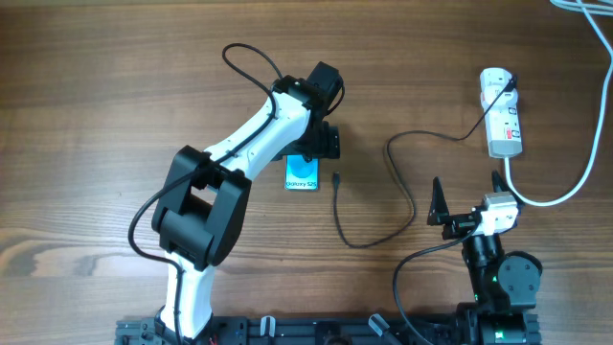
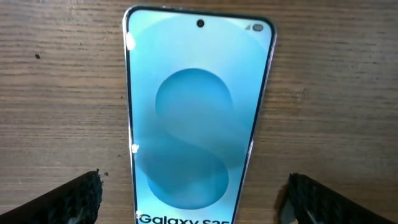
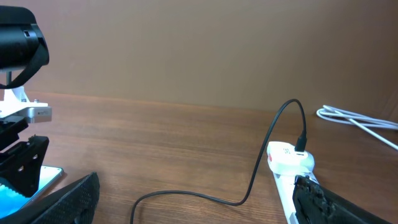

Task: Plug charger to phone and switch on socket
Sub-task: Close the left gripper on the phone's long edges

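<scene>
The phone (image 1: 303, 173) lies flat on the wooden table with a glowing teal screen; the left wrist view shows it (image 2: 193, 118) between my open left fingers. My left gripper (image 1: 316, 144) hovers over the phone's far end, open around it. The charger, a thin black cable (image 1: 402, 206), runs from the socket to its free plug tip (image 1: 336, 179) just right of the phone. The socket (image 1: 502, 112), a white power strip with an adapter, lies at the back right and shows in the right wrist view (image 3: 292, 165). My right gripper (image 1: 466, 213) is open and empty.
A thick white cord (image 1: 575, 182) loops from the socket along the right edge and up to the back right. The left arm's own black cable (image 1: 251, 63) arcs behind it. Bare wood lies left of the phone.
</scene>
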